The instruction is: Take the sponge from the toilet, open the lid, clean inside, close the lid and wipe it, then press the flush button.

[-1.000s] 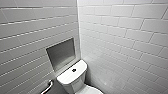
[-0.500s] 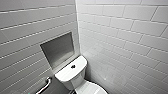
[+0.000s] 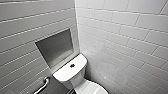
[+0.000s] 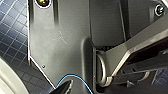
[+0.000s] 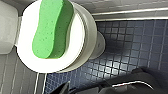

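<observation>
"Head view, what did it have?"
"The toilet [image 3: 75,77] in the tiled corner, with the flush button [image 3: 72,65] at the middle of the tank top and a grab rail [image 3: 43,85] on the wall beside it."
"And the sponge?"
"Right wrist view had it. The sponge [image 5: 52,28] lay flat along the middle of the closed lid [image 5: 77,47], with nothing touching it."
"So which step?"
"The first, I'd say: the pickup. The right gripper [image 5: 65,88] would need to come down over the sponge and close across its narrow waist."
"Jaws?"
"Couldn't tell, for the left gripper [image 4: 63,87] or the right."
"Any writing?"
"None I could read."
</observation>
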You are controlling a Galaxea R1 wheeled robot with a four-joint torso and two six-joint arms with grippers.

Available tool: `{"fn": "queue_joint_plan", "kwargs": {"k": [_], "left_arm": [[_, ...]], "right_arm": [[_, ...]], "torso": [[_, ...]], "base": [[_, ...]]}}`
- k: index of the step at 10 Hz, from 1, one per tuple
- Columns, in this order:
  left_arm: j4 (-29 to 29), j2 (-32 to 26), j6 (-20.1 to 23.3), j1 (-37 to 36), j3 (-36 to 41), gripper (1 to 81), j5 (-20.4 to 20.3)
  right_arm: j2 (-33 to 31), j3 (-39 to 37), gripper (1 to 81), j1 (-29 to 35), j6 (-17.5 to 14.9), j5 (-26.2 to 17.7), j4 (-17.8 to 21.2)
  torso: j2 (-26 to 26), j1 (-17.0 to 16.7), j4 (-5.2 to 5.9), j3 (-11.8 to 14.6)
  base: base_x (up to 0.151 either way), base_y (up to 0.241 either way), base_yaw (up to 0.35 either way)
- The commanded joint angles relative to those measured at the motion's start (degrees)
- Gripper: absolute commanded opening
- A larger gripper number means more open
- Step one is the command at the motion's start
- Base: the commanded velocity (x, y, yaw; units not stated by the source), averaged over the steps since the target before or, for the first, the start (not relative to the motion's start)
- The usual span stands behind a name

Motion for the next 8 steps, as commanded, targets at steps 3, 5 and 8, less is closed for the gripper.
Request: {"fn": "queue_joint_plan", "kwargs": {"k": [3,5,8], "left_arm": [[0.3,0.0,0.4,-0.3,0.1,81.1,3.9],[0.3,0.0,0.4,-0.3,0.1,81.1,3.8],[0.2,0.0,0.4,-0.3,0.1,81.1,3.8]], "right_arm": [[-1.7,0.0,81.1,3.6,1.4,-1.2,0.2],[-1.7,-0.4,81.1,3.6,1.4,-1.2,0.1],[-1.5,-0.3,81.1,4.2,1.4,-1.2,-0.1]], "torso": [[-8.9,5.7,-2.03,0.0],[-12.4,7.8,-4.81,-4.0],[-16.8,10.5,-5.42,-7.5]], "base": [[0.000,0.000,0.000],[0.000,0.000,0.000],[0.000,0.000,0.000]]}}
